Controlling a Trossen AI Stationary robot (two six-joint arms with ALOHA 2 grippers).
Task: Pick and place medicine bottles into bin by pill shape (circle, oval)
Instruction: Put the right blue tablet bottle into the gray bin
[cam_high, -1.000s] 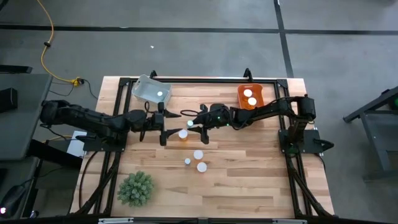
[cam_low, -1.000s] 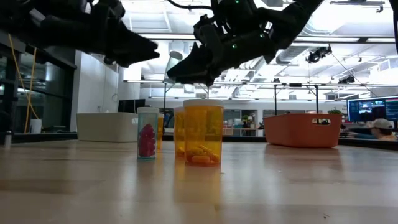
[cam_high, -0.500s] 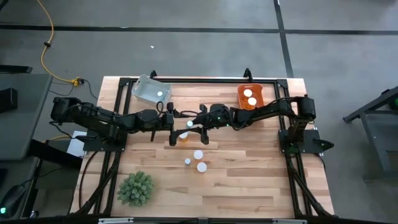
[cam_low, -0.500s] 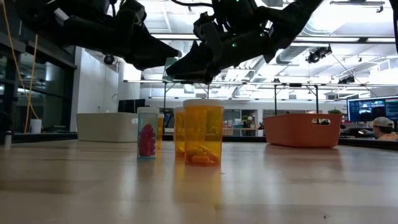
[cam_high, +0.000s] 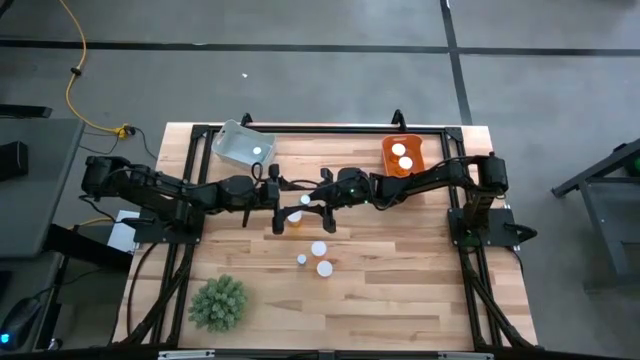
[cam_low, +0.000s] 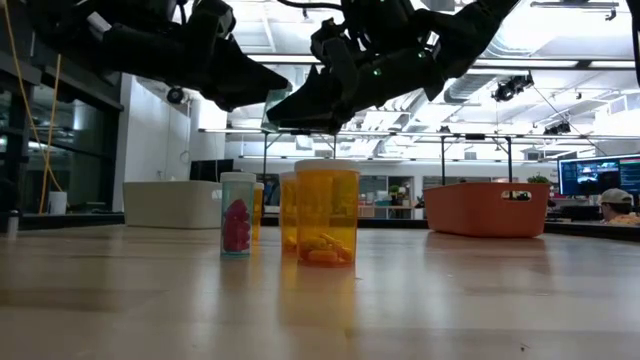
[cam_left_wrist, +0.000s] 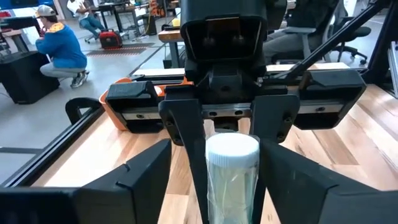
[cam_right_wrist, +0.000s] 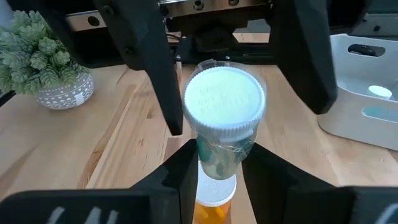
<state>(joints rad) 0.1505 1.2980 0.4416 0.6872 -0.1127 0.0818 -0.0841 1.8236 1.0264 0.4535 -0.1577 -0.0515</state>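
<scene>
- We see the left hand (cam_high: 281, 207) now drawn in close to the right hand (cam_high: 316, 205) above the middle of the worktop (cam_high: 400, 280); a second ago it hung further back.
- The right hand is clamped on a white-capped bottle (cam_right_wrist: 225, 102), held in the air.
- The left hand is spread wide with one finger on each side of that bottle, and we see no contact yet.
- We judge this to be a handover, probably towards the grey bin (cam_high: 232, 150) rather than the orange bin (cam_high: 388, 158).
- Four other bottles (cam_low: 326, 213) wait on the worktop.
</scene>
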